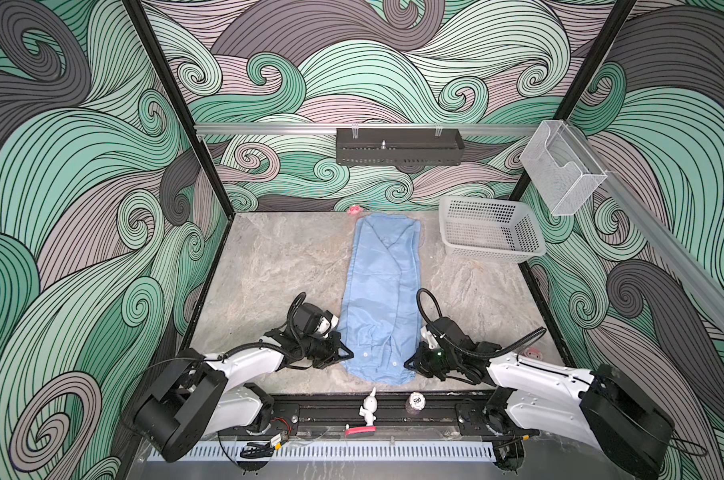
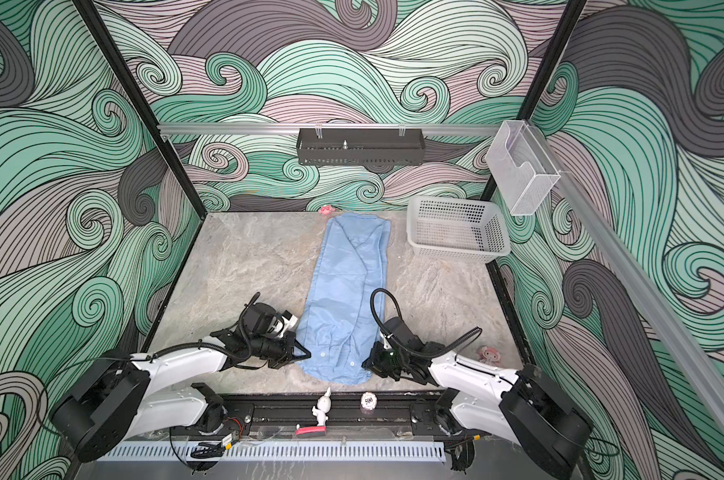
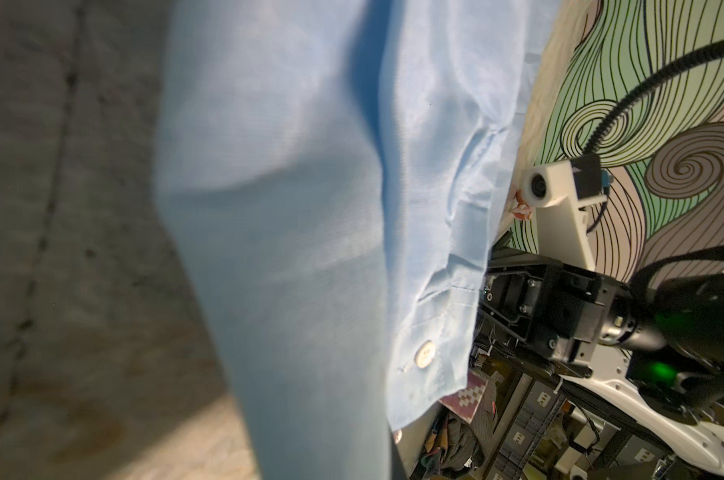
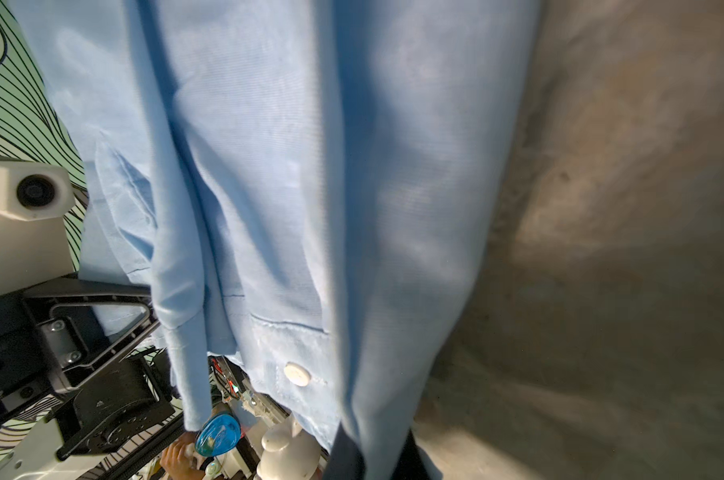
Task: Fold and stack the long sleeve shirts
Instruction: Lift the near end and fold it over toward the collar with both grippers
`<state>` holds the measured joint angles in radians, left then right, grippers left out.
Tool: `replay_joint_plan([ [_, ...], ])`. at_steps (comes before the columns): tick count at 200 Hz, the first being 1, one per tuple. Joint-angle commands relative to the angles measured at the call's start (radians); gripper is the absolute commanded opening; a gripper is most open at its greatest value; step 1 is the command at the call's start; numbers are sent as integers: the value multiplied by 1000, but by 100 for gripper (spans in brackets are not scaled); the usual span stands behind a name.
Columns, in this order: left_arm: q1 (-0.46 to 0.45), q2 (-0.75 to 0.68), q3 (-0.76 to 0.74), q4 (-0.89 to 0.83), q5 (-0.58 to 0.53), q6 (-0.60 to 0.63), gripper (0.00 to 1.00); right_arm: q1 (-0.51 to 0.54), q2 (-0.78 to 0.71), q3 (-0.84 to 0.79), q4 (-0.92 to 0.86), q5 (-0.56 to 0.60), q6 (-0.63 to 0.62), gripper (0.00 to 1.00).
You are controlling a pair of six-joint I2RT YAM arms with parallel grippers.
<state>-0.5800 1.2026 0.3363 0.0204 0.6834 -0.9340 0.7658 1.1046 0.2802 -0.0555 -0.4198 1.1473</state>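
the light blue shirt (image 1: 380, 286) lies on the bench (image 1: 277, 266) as one long narrow strip, folded in from both sides. its collar end is at the far edge and its hem end is near the arms. the white perforated basket (image 1: 491, 250) sits well apart from it, in the far right corner.

the left hand (image 1: 347, 355) lies low at the shirt's left edge near the hem. the right hand (image 1: 408, 363) is at the right edge opposite it, with the strip between them. both are clenched on the cloth, though the pinch itself is hard to see. in both top views the fingertips vanish right at the fabric's border. in each wrist view the shirt fills most of the frame, close and blurred, and runs down to the bottom edge, where only dark slivers of finger peek out beside it.

a white button (image 3: 425, 354) on a stitched band shows in the left wrist view, and a second button (image 4: 297, 373) in the right wrist view. i can't make out which sleeve either belongs to. the sleeves lie folded over the body, bunched near the hem.

on the front rail stand a small white figurine (image 1: 369, 409) and a round chip (image 1: 416, 401) marked 500.
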Motion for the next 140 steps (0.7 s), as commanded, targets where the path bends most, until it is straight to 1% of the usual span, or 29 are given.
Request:
replay_joint_plan([
  [1, -24, -43, 3, -87, -5, -4, 0, 8, -24, 10, -101, -11, 31, 2],
  [26, -57, -46, -22, -49, -10, -50, 0, 12, -49, 17, -102, -29, 60, 3],
  [45, -73, -61, -24, -50, -10, -74, 0, 18, -91, 34, -140, -43, 83, 3],
  [57, -76, -90, -14, -89, -15, -78, 0, 24, -141, 47, -180, -45, 100, 4],
  [73, -78, -131, 28, -221, -41, -43, 0, 27, -214, 67, -252, -38, 110, 4],
  [85, -78, -152, 48, -280, -50, -34, 0, 26, -258, 73, -294, -30, 117, 3],
  [118, -87, -149, 56, -274, -12, -70, 0, 29, -314, 50, -298, -37, 153, 3],
  [140, -91, -170, 74, -292, -10, -87, 0, 29, -348, 49, -286, -44, 164, 6],
])
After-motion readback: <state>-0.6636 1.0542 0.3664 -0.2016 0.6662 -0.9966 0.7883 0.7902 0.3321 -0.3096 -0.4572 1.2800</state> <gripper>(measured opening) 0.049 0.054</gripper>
